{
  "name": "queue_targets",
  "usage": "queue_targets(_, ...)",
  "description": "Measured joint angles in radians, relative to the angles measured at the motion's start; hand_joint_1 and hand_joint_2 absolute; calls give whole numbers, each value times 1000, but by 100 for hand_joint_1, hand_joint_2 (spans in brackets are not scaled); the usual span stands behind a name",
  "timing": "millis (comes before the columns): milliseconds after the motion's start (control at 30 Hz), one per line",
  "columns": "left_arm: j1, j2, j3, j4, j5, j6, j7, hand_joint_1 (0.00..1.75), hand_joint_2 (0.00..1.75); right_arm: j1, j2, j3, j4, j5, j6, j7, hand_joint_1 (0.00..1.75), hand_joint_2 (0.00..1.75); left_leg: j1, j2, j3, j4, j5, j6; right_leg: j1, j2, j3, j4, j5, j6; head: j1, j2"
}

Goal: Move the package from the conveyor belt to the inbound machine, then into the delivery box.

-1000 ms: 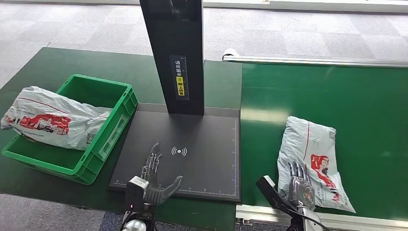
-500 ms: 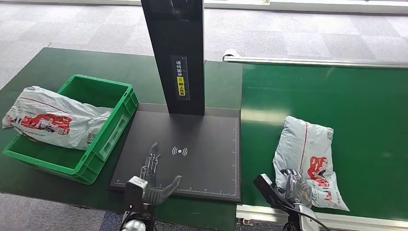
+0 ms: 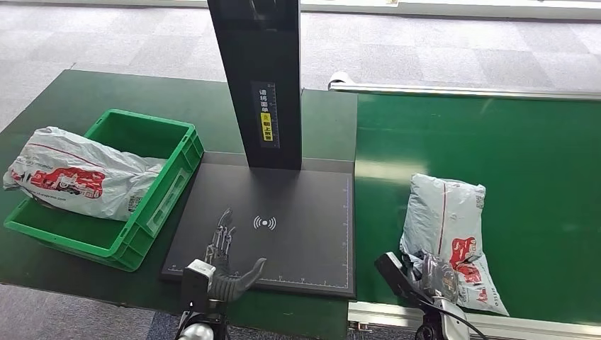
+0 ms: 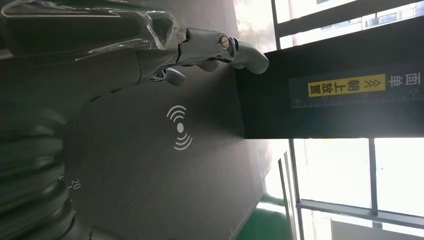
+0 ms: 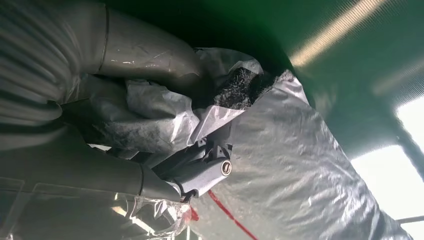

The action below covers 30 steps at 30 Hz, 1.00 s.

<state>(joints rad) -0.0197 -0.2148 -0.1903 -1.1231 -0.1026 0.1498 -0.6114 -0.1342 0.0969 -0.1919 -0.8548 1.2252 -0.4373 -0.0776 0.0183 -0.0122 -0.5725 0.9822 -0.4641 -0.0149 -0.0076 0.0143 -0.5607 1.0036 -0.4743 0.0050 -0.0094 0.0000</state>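
Package gripped at its near corner

Package [image 3: 448, 230] lies on the conveyor belt [image 3: 538, 163], right of the inbound machine [image 3: 283, 234], long axis running away from me. My right hand [image 3: 434, 275] has its fingers [image 5: 200, 167] bunched into the near corner; left hand [image 3: 225, 258] hovers spread above the machine.

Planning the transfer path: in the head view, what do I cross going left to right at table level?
Bagged package in the green crate → left hand over the dark scanner plate → package on the green conveyor belt, right hand gripping its near end.
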Motion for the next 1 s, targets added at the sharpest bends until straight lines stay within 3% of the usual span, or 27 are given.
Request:
queue_targets(100, 3, 0, 0, -1, 14, -1, 0, 0, 175, 29, 3, 1, -64, -57, -33, -25, 175, 175, 0, 0, 0, 0, 0, 0, 0, 0, 0, 0, 0, 0, 0, 0)
queue_targets(233, 12, 0, 2, -18, 45, -10, 3, 0, 175, 96, 12, 15, -258, -113, -65, -38, 175, 175, 0, -1, -2, 0, 0, 0, 0, -1, -1, 0, 0, 0, 0, 0)
queue_targets(367, 19, 6, 4, -45, 53, 3, 9, 0, 175, 152, 16, 73, -516, -276, 48, -108, 175, 175, 0, 0, -3, 0, 0, 0, 0, 0, -3, 0, 0, 0, 0, 0)
queue_targets(533, 18, 14, 22, -79, 27, 34, 12, 0, 175, 150, 6, 224, -708, -305, 147, -176, 175, 175, 0, 1, -2, 0, 0, 0, 0, 0, -2, 0, 0, 0, 0, 0)
queue_targets(700, 14, 16, 49, -114, -2, 33, 18, 0, 175, 111, -3, 380, -755, -314, 221, -176, 175, 175, 0, 0, -2, 0, 1, 0, 0, 0, -2, 0, 0, 0, 0, 0)
queue_targets(767, 9, 16, 58, -121, -12, 29, 20, 0, 175, 89, -9, 428, -754, -347, 296, -183, 175, 175, 0, 0, -3, 0, 1, 0, 0, 0, -2, 0, 0, 0, 0, 0)
queue_targets(900, -17, 20, 72, -122, -22, 21, 21, 0, 175, 27, -20, 536, -693, -396, 464, -200, 175, 175, 0, 0, -2, 0, 1, 0, 0, 0, -2, 0, 0, 0, 0, 0)
queue_targets(1000, -31, 21, 78, -120, -22, 16, 22, 0, 175, -17, -26, 607, -619, -397, 485, -205, 175, 175, 0, 0, -2, 0, 1, 0, 0, 0, -2, 0, 0, 0, 0, 0)
